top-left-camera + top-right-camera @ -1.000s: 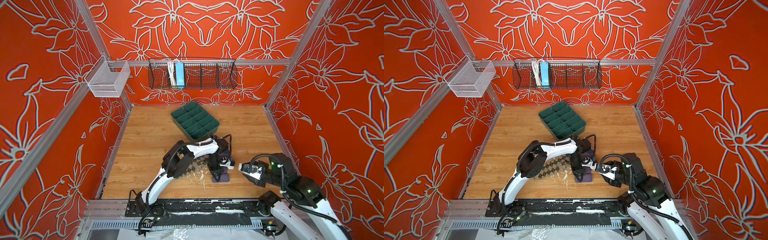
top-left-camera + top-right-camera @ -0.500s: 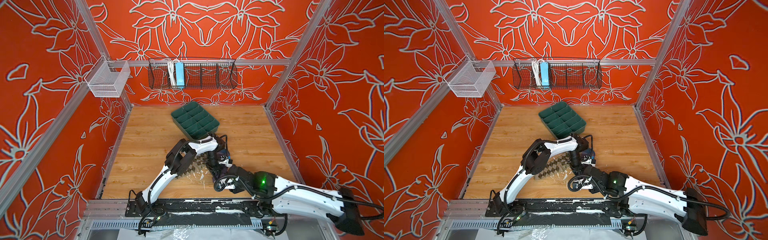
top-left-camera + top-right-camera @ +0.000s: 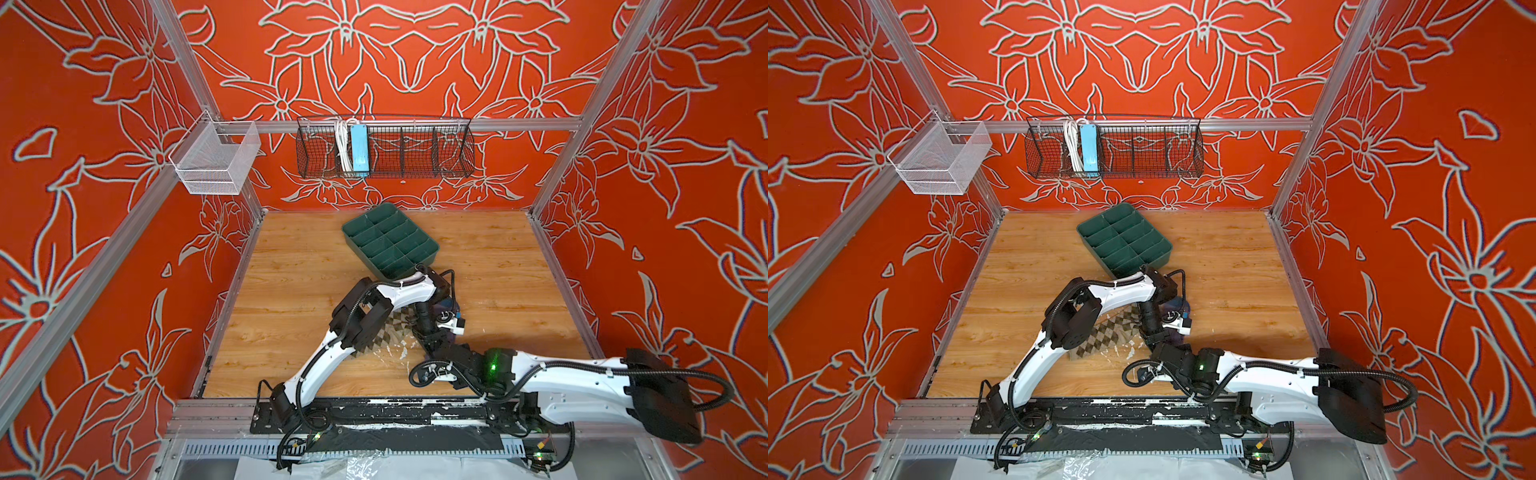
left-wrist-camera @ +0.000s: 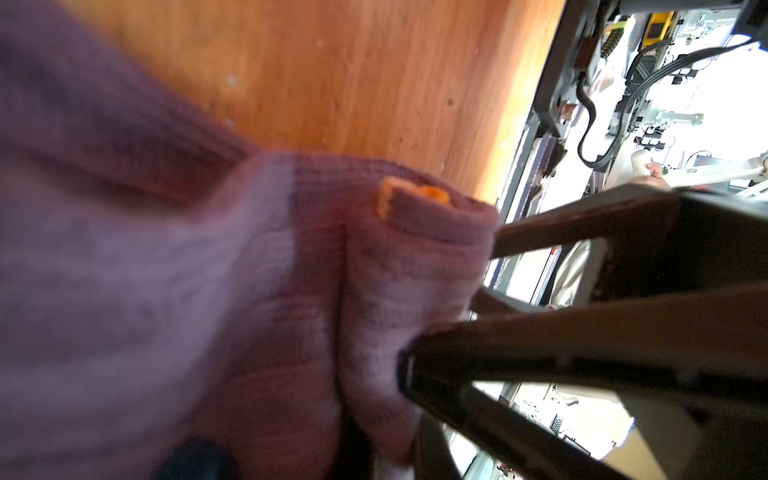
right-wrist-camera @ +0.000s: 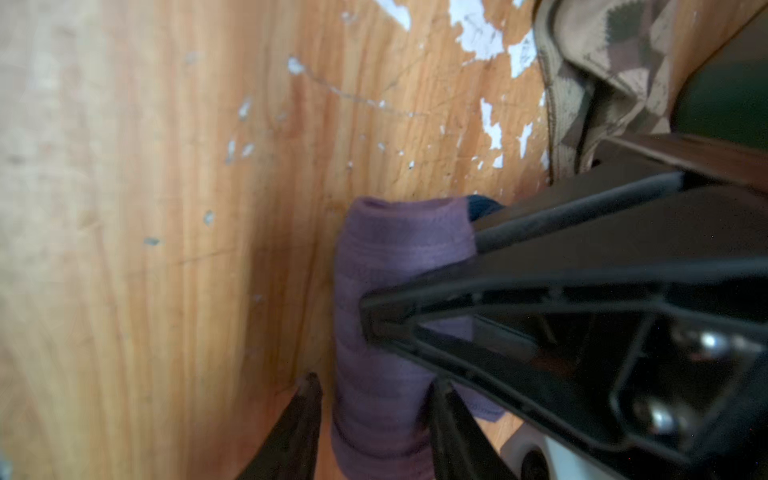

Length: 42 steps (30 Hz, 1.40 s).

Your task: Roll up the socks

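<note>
While the left claw [image 4: 449, 305] clamps the rolled purple knit sock [image 4: 390, 257], whether the right claw [image 5: 419, 278] grips is unclear. A mistimed release could unroll it

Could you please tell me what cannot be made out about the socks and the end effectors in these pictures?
The purple sock: in both top views, almost wholly hidden under the left arm and right arm.
The argyle sock: partly under the left arm in both top views; cut off by the edge in the right wrist view.
The right end effector: blur hides whether it grips the purple sock.
</note>
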{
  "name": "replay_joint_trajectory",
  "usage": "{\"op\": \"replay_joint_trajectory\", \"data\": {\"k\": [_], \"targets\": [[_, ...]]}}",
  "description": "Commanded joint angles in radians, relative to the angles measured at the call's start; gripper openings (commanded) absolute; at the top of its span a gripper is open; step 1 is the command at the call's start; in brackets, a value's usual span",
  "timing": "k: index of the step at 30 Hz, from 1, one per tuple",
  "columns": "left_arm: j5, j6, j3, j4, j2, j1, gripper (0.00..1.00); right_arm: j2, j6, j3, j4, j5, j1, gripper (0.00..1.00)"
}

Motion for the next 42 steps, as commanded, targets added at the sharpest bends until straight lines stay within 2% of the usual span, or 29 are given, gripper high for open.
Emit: {"op": "replay_joint_trajectory", "data": {"k": [1, 3, 4, 5, 9, 13, 17, 20, 23, 26, 28, 30, 31, 34, 38, 40, 42], "targets": [[-0.076, 0.004, -0.025, 0.026, 0.037, -0.003, 0.1, 0.026, 0.028, -0.007, 0.013, 0.013, 0.008, 0.3], [-0.101, -0.019, -0.036, 0.049, 0.017, -0.003, 0.18, 0.039, 0.045, 0.001, -0.004, -0.002, 0.008, 0.14], [-0.116, -0.031, -0.044, 0.063, 0.0, -0.003, 0.25, 0.044, 0.057, 0.012, -0.025, -0.012, 0.008, 0.04], [-0.127, -0.039, -0.053, 0.078, -0.022, -0.003, 0.29, 0.048, 0.066, 0.022, -0.047, -0.025, 0.008, 0.0], [-0.198, -0.08, -0.149, 0.218, -0.19, 0.003, 0.46, 0.047, 0.079, 0.045, -0.114, -0.091, 0.006, 0.0], [-0.209, -0.136, -0.319, 0.423, -0.408, 0.042, 0.64, 0.042, 0.079, 0.038, -0.121, -0.134, -0.001, 0.0], [-0.263, -0.213, -0.458, 0.56, -0.581, 0.109, 0.68, 0.045, 0.073, 0.042, -0.125, -0.166, -0.024, 0.0], [-0.425, -0.279, -0.584, 0.685, -0.757, 0.155, 0.68, 0.037, 0.06, 0.056, -0.151, -0.243, -0.051, 0.0], [-0.693, -0.295, -0.721, 0.814, -0.966, 0.164, 0.68, 0.03, 0.047, 0.081, -0.159, -0.349, -0.104, 0.0], [-0.79, -0.262, -0.84, 0.917, -1.183, 0.172, 0.73, 0.055, 0.04, 0.096, -0.145, -0.429, -0.157, 0.0], [-0.754, -0.222, -0.924, 0.978, -1.337, 0.184, 0.83, 0.089, 0.041, 0.12, -0.165, -0.49, -0.2, 0.0], [-0.739, -0.198, -1.004, 1.041, -1.465, 0.185, 0.97, 0.126, 0.042, 0.151, -0.205, -0.554, -0.246, 0.0], [-0.723, -0.18, -1.036, 1.062, -1.529, 0.185, 0.99, 0.149, 0.039, 0.168, -0.222, -0.581, -0.269, 0.0], [-0.596, -0.063, -1.054, 1.002, -1.615, 0.185, 0.98, 0.223, 0.029, 0.225, -0.282, -0.637, -0.328, 0.0], [-0.465, 0.074, -1.01, 0.866, -1.624, 0.183, 1.0, 0.3, 0.021, 0.312, -0.357, -0.752, -0.424, 0.0], [-0.457, 0.139, -1.005, 0.832, -1.617, 0.16, 0.96, 0.341, 0.009, 0.364, -0.399, -0.818, -0.478, 0.0], [-0.547, 0.201, -1.028, 0.85, -1.617, 0.084, 0.94, 0.391, -0.005, 0.409, -0.434, -0.863, -0.522, 0.0]]}}
